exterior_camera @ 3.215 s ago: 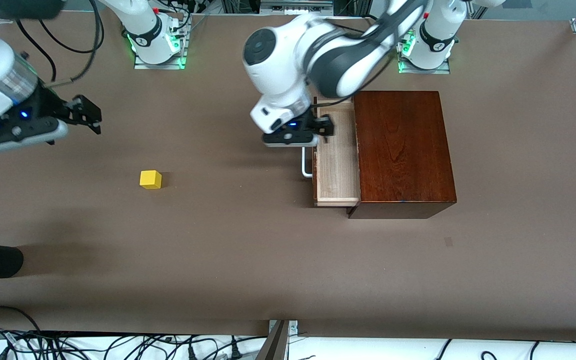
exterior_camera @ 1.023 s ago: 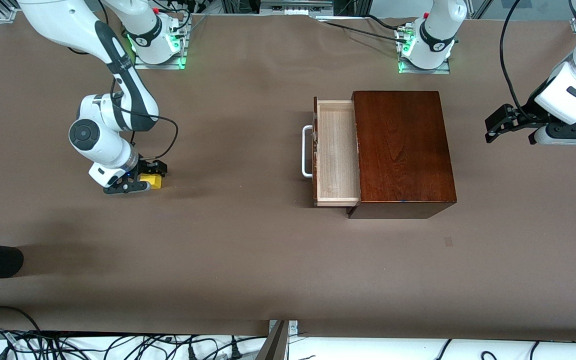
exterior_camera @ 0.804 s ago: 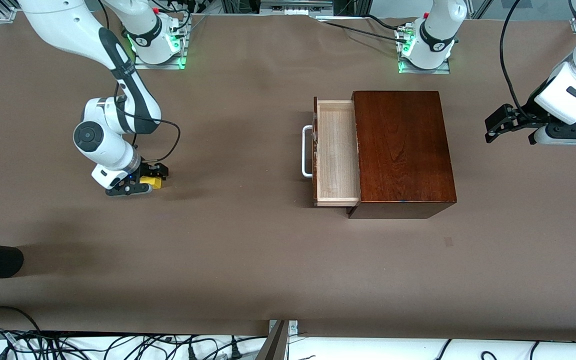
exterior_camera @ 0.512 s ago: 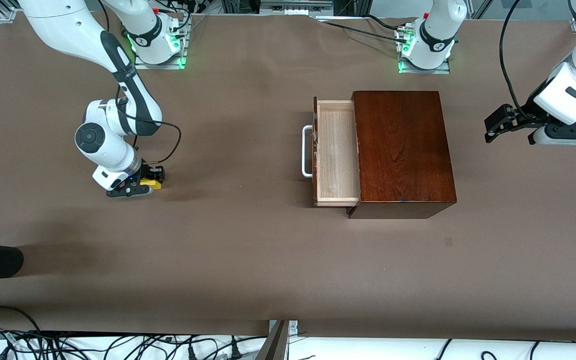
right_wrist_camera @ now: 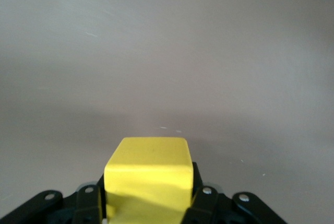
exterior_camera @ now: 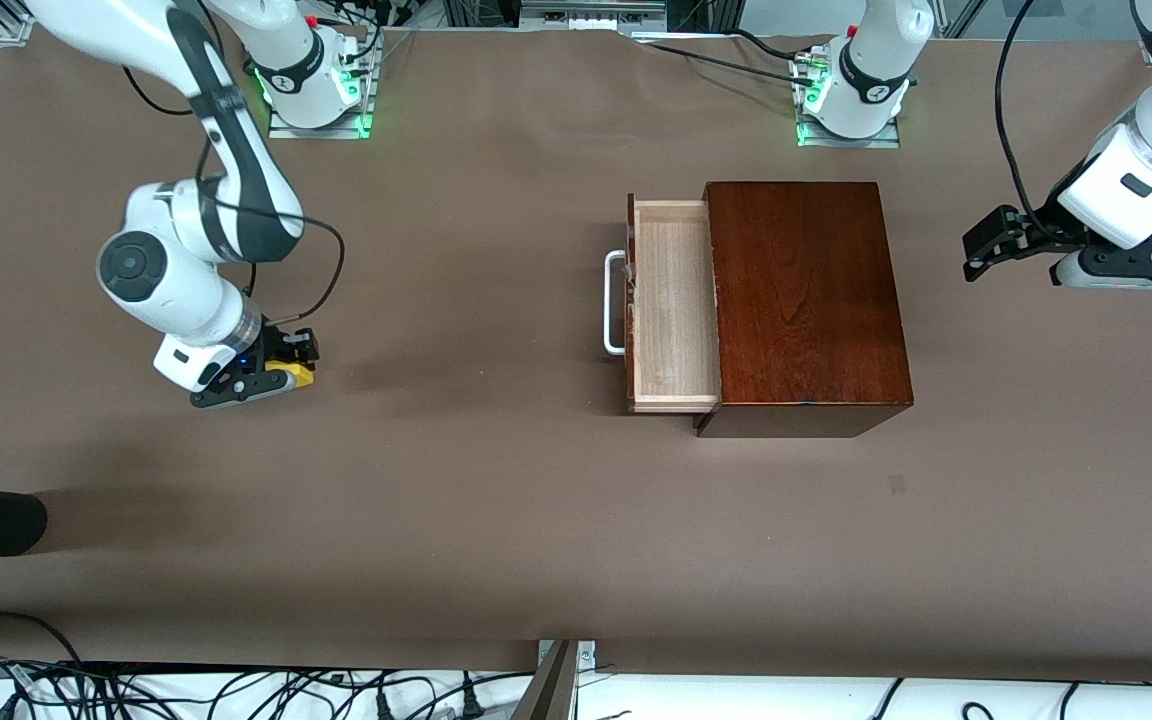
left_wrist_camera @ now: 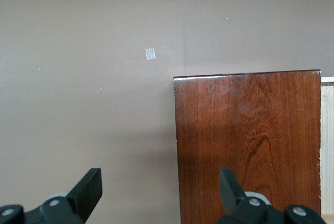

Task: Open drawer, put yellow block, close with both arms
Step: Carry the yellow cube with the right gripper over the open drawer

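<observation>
**Inspector:** Black two-finger right claw (exterior_camera: 281, 365) is clamped on the small bright yellow cube block (exterior_camera: 292, 376), one finger (right_wrist_camera: 86, 203) on each side face. The cube is not touching the brown counter (exterior_camera: 456, 500).

**Clerk:** Location?

**Inspector:** Toward the right arm's end of the counter, well apart from the glossy dark mahogany wooden box (exterior_camera: 804, 300).

**Clerk:** And the drawer?

**Inspector:** Pale light-wood sliding drawer (exterior_camera: 674, 305) is pulled out of the box toward the right arm's end, its white U-shaped handle (exterior_camera: 614, 303) leading.

**Clerk:** Left claw?

**Inspector:** Left claw (exterior_camera: 986, 243) hangs in the air with fingers (left_wrist_camera: 86, 190) spread wide and nothing between them, over the counter at the left arm's end. That arm waits. A small pale patch (left_wrist_camera: 150, 54) lies on the counter near the box.
</observation>
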Robot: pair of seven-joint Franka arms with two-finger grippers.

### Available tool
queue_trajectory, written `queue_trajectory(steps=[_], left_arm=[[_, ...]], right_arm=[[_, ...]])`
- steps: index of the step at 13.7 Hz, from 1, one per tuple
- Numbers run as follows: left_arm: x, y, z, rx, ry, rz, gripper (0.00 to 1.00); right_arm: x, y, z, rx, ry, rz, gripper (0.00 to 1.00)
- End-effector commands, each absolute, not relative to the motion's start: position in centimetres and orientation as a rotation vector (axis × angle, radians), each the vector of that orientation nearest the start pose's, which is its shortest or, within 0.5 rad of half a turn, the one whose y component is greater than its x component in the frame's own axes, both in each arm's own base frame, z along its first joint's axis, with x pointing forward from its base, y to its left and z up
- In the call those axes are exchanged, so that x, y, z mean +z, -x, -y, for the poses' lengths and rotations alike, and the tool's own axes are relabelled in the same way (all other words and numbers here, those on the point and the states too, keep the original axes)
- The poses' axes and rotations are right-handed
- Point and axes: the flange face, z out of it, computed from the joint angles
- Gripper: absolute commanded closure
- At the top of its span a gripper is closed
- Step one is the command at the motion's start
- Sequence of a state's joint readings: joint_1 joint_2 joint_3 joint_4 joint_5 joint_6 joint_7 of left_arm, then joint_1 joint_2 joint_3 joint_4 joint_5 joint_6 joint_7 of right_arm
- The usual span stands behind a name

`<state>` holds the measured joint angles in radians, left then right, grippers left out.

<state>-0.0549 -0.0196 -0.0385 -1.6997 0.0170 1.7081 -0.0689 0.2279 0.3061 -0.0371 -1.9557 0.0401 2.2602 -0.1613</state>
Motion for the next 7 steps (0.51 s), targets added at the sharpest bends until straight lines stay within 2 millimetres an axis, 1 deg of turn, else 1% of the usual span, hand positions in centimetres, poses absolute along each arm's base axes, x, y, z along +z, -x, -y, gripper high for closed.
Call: queue_trajectory(steps=[1,2,3,4,5,6,7], left_arm=[[59.1,-55.3,5.0,-0.037,3.131,-0.074,0.00],[59.1,-55.3,5.0,-0.037,3.131,-0.074,0.00],[59.1,-55.3,5.0,-0.037,3.131,-0.074,0.00],[59.1,-55.3,5.0,-0.037,3.131,-0.074,0.00],[59.1,-55.3,5.0,-0.037,3.131,-0.074,0.00],[59.1,-55.3,5.0,-0.037,3.130,-0.076,0.00],[59.1,-55.3,5.0,-0.037,3.130,-0.076,0.00]], right_arm=[[39.5,-61.2,-18.5,0.034,3.001,0.723,1.00],[41.7,-60.9,-21.4,0.050,2.973,0.794,1.00],[43.2,-59.9,-24.8,0.051,2.940,0.866,1.00],[44.8,-59.2,-27.6,0.020,2.908,0.935,1.00],[46.0,-58.4,-30.8,-0.010,2.876,1.013,1.00],[46.4,-57.2,-34.1,-0.008,2.843,1.091,1.00],[46.7,-55.6,-38.0,-0.019,2.806,1.170,1.00]])
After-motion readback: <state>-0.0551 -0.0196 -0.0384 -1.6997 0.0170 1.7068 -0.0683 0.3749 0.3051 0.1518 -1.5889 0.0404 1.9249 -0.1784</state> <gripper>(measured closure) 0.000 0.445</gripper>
